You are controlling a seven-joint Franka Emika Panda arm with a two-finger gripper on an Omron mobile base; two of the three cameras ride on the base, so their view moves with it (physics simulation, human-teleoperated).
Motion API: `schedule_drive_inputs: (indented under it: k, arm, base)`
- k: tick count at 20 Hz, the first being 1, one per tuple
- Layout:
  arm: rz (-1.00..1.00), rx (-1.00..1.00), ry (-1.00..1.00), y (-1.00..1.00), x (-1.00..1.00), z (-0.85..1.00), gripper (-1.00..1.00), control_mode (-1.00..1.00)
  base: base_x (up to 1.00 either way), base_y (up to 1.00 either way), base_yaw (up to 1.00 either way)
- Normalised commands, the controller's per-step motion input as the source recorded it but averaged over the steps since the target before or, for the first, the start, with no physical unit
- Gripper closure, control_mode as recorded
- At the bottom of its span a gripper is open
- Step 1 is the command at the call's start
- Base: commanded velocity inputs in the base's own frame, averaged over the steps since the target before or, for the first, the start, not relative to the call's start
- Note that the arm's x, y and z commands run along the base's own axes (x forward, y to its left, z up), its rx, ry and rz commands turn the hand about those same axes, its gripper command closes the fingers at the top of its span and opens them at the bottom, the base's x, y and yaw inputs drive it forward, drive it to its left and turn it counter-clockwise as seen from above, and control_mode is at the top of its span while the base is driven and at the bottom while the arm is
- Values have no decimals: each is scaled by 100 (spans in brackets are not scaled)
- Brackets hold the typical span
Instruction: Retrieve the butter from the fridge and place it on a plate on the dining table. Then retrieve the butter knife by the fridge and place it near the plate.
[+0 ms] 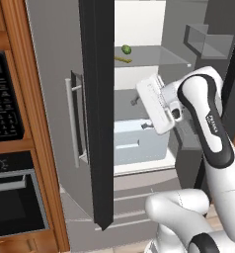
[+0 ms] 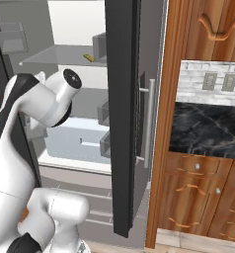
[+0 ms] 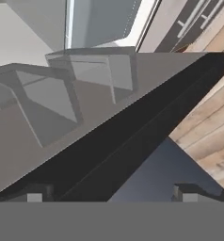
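Observation:
The fridge [image 1: 50, 99] stands with both doors swung open, its white interior lit. On an upper glass shelf lies the butter [image 1: 123, 59], a thin yellow-olive stick that also shows in the right base view [image 2: 89, 58]. A small round green fruit [image 1: 126, 49] sits just behind it. My gripper [image 1: 140, 113] is in front of the open fridge, one shelf level below the butter and a little to its right, open and holding nothing. In the hand view the gripper [image 3: 111, 195] points at the inner side of a door, with its fingertips [image 3: 36, 194] far apart.
The dark edge of the left door [image 1: 97, 113] juts toward me, as does the right door [image 2: 122, 113]. Door bins [image 3: 48, 103] line the inner door. A pale crisper drawer [image 1: 139, 141] sits low inside. A black oven [image 1: 6, 99] is at left and a wall counter [image 2: 203, 128] at right.

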Motion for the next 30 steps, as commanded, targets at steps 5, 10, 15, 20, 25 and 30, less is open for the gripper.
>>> schedule_drive_inputs:
  k: [5,10,15,20,25,30]
  arm:
    - [-6,6,-13,11,40,0,-100,-100]
    - [-1,6,-4,4,41,0,-100,-100]
    - [0,6,0,-1,28,0,-100,-100]
    - [0,0,0,30,39,-2,-100,-100]
    - [0,0,0,22,21,-1,-100,-100]
    - [0,0,8,31,0,-9,-100,-100]
  base:
    - [0,0,0]
    - [0,0,0]
    - [0,0,0]
    - [0,0,0]
    - [0,0,0]
    - [0,0,0]
